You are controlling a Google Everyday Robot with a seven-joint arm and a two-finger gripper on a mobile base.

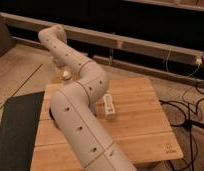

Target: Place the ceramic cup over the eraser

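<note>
My white arm (pixel 80 115) rises from the bottom centre and bends back over the wooden table's (pixel 140 125) far left corner. The gripper (pixel 64 71) hangs there, mostly hidden behind the arm's own links. A small off-white ceramic cup (pixel 67 75) shows right at the gripper, just above the table's far left edge. I cannot tell how it is held. The black eraser is hidden. A dark bowl edge (pixel 51 114) peeks out left of the arm.
A long white stick (pixel 109 106) lies on the table just right of the arm. A dark mat (pixel 15 130) lies on the floor to the left. Cables (pixel 192 117) trail on the floor to the right. A long ledge (pixel 145 47) runs behind.
</note>
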